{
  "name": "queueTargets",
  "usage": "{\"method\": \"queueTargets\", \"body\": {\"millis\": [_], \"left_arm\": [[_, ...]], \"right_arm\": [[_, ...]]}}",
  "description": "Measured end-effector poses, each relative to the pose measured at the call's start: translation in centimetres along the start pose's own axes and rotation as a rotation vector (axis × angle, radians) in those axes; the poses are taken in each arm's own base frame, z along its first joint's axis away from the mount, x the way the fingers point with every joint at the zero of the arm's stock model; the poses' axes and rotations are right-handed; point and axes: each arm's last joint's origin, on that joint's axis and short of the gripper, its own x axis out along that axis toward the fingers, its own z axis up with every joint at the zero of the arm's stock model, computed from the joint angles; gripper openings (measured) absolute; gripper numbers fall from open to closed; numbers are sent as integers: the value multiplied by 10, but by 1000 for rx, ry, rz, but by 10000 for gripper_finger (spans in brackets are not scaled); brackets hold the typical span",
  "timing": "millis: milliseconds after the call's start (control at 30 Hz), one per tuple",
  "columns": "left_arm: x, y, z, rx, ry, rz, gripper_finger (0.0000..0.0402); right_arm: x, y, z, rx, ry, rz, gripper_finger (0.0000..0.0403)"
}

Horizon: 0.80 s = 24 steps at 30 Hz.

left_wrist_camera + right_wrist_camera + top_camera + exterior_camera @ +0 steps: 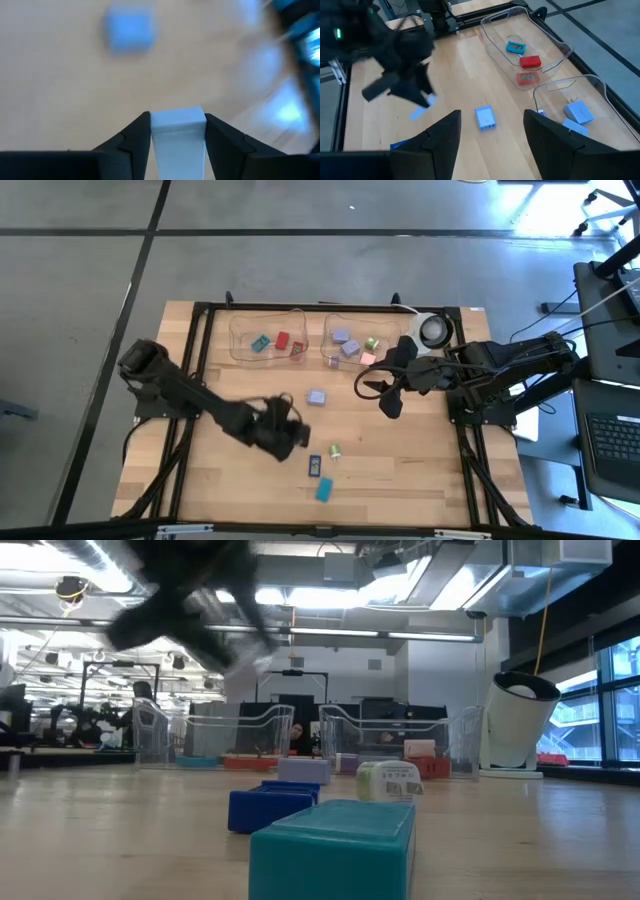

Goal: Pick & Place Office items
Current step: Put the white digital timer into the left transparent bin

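A pale white piece [178,125] is seen clamped between the two dark fingers of the left pincer [290,430], which is carried above the middle of the wooden surface [420,470], left of centre. A lilac piece [317,396] is left lying alone on the surface, just far of that pincer. Nearer the front edge, three more pieces are laid close together: a green-and-white one [335,451], a dark blue one [315,466] and a teal one [324,491].

At the far edge, two clear trays are set side by side. In the left tray [240,345], a teal piece [261,343] and two red pieces [283,339] are held. In the right tray [330,328], lilac pieces [341,336], a green one [372,343] and a pink one [367,359] are kept.

The right pincer [390,405] is held over the surface near the right tray, its fingers spread apart with nothing between them. A white lamp-like device [433,330] is stood beyond it at the far right.
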Motion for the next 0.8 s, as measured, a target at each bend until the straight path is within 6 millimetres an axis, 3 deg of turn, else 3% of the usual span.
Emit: {"method": "queueTargets", "body": {"millis": [200,433,600,800], "left_arm": [[-25,-29,51,141,-288,-225,159],[-69,-56,99,295,-541,-482,157],[-98,-64,121,376,-717,-605,156],[-116,-63,138,477,-819,-657,157]], "right_arm": [[0,0,0,0,0,0,217],[0,-1,1,3,-18,-37,217],[0,-3,1,4,-44,-88,217],[0,-5,3,15,-85,-169,217]]}}
